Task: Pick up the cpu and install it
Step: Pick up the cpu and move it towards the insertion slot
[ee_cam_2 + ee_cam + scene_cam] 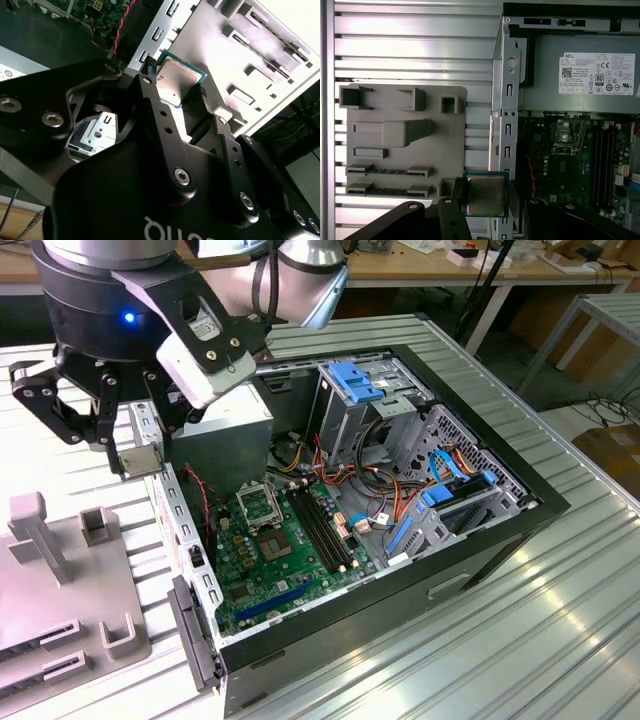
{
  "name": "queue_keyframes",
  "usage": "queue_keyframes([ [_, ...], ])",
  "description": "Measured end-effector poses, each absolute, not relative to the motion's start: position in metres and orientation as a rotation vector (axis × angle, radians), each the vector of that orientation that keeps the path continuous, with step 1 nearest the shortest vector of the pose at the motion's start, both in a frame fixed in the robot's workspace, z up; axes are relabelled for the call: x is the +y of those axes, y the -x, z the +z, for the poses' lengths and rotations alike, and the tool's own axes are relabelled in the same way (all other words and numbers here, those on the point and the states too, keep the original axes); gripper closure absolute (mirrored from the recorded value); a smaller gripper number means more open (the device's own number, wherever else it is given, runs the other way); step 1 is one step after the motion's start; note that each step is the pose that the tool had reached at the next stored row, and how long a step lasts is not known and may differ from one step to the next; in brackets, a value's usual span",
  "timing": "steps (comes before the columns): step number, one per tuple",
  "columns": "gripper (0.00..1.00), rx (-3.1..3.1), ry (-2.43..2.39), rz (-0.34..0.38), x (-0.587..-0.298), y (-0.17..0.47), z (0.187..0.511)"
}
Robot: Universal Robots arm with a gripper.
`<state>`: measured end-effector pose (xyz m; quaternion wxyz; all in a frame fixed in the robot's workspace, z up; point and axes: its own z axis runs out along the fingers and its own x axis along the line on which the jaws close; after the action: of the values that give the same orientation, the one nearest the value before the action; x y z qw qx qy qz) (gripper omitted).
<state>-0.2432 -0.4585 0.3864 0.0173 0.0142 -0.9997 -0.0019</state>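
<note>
Clamping the cpu point(485, 195) by two opposite edges, the jaws hold it with its metal top plain in the first wrist view. Beneath them runs the side wall of an open computer case point(540, 505). A grey holder plate point(405, 145) lies to one side and the board's socket point(568, 132) to the other, all on a ribbed metal bench point(560, 620). Wooden tables point(450, 275) and a cardboard box point(615, 455) stand beyond

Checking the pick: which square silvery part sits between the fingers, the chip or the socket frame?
The cpu, the plain flat chip with a green rim, is clamped in the gripper; the socket frame sits apart on the motherboard.
</note>
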Motion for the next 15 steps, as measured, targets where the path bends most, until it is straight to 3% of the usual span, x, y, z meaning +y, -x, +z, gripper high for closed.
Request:
queue_keyframes([
  [15,0.54,-3.106,-0.044,-0.006,-0.458,0.205,0.386],
])
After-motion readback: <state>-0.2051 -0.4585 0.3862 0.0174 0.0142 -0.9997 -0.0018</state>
